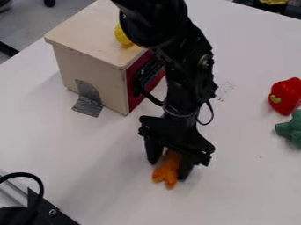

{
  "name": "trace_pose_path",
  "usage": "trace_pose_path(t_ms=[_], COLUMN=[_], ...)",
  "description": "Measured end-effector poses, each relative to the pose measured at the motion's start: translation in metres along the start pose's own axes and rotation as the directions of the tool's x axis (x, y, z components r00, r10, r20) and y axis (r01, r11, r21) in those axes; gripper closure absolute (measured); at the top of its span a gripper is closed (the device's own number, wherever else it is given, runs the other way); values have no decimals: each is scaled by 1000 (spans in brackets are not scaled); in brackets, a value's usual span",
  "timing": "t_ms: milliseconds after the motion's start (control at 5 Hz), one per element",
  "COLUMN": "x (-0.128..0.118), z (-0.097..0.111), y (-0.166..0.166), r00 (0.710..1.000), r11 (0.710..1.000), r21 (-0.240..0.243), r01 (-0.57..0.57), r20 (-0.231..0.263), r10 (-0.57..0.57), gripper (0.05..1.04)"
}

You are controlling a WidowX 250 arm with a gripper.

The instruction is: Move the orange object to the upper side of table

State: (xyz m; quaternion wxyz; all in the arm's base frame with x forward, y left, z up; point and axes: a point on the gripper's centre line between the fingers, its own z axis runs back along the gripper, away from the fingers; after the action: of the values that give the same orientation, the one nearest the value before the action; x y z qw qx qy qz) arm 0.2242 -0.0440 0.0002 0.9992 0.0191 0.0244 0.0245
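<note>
Orange, small and stubby, with a forked lower end, the soft-looking object (pixel 166 173) sits between five and six o'clock in the camera view, down in the nearer part of the white desk (pixel 247 189). The black two-finger gripper (pixel 169 169) hangs over it, its dark fingers (pixel 186 166) standing on both sides of the piece, not yet closed on it, with the forked end poking out below them. I cannot tell whether the object touches the surface. The black jointed robot arm (pixel 191 52) comes in from twelve o'clock and runs down past the middle, a thin black cable looping out beside its lower part.

At eleven o'clock stands a pale wooden box (pixel 88 61) with a dark red side panel (pixel 134 83) facing the arm. A bright yellow, rounded thing (pixel 122 36) shows on its top, partly hidden behind the arm. Crinkled silver tape (pixel 88 105) runs from the foot of the box onto the desk, between nine and ten o'clock.

Around three o'clock, well apart from the gripper, a glossy red toy pepper (pixel 287 97) lies just above a dull green, lobed object (pixel 290 128) cut by the edge of the view. Black hardware (pixel 50 213) with a curved cable occupies the corner between seven and eight o'clock.
</note>
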Motion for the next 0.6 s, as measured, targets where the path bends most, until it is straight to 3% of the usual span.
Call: trace_pose_path(t_ms=[200,400,600], x=[-1,-1,16], z=[16,34,58], y=[3,12,11], r00=[999,998,992], r11=[1000,999,993], r21=[-19,-41,-80], r01=[-2,20,81], r20=[34,57,98], r10=[3,-18,-73], gripper=[669,736,741])
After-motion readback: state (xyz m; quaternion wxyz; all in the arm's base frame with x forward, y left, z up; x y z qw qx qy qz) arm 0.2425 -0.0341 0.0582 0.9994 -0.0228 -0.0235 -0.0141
